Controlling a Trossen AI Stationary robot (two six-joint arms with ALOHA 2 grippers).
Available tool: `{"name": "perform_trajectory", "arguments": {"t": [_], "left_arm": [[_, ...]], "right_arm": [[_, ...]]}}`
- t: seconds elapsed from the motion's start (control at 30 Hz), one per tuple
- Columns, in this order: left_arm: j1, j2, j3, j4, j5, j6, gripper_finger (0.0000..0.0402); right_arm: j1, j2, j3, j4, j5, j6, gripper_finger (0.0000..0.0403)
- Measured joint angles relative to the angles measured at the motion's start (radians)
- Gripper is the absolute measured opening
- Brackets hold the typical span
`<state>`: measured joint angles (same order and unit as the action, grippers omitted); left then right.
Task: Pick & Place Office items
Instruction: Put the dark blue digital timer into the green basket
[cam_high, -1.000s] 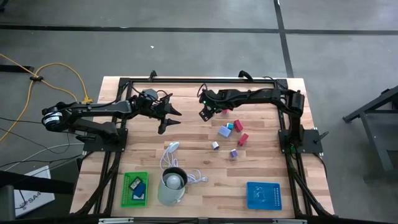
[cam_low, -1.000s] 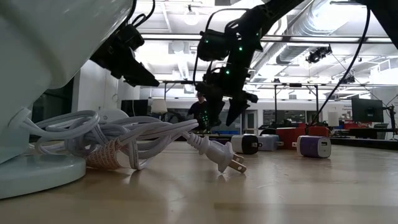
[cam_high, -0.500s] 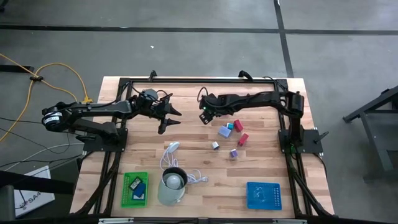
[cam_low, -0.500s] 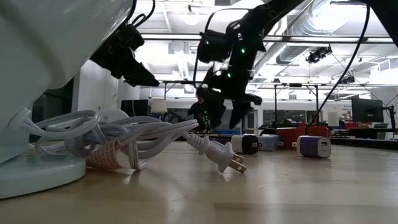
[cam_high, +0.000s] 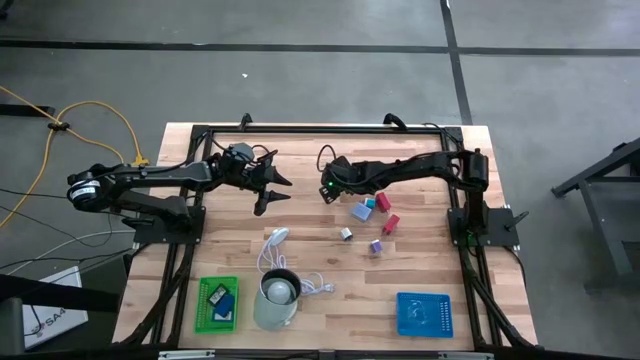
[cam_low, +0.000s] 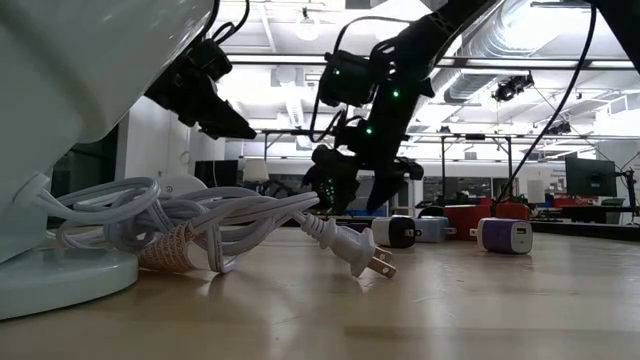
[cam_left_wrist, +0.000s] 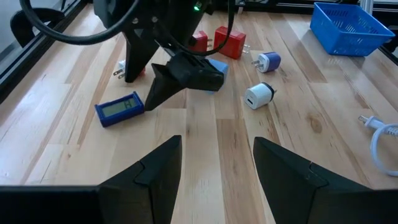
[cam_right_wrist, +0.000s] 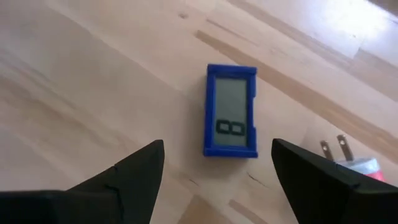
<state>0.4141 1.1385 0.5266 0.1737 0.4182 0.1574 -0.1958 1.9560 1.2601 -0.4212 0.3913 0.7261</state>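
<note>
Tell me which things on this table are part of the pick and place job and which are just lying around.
Job: blue counter, red chargers, purple charger, white charger, green tray, blue basket.
Lying about: coiled cable, pale cup.

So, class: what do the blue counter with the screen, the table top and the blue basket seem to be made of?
Blue counter: likely moulded plastic, matte casing, glossy grey screen.
Table top: wood, visible grain and plank seams, slight sheen.
Blue basket: probably plastic, uniform colour, slotted walls.

The dark right arm reaches inward across the tabletop (cam_high: 420, 260), its end effector (cam_high: 328, 190) lowered, fingers spread. The dark left arm's end effector (cam_high: 272, 192) hangs raised, fingers apart, empty.
</note>
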Motion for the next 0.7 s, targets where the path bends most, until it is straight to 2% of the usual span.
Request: {"name": "perform_trajectory", "arguments": {"t": [0.27, 0.7], "left_arm": [[0.000, 0.000, 0.000, 0.000, 0.000, 0.000, 0.0193], [0.000, 0.000, 0.000, 0.000, 0.000, 0.000, 0.0193]], "right_arm": [[0.000, 0.000, -0.065, 0.059, -0.015, 0.059, 0.0285], [-0.015, -0.001, -0.149, 0.216, -0.042, 0.068, 0.0285]]}}
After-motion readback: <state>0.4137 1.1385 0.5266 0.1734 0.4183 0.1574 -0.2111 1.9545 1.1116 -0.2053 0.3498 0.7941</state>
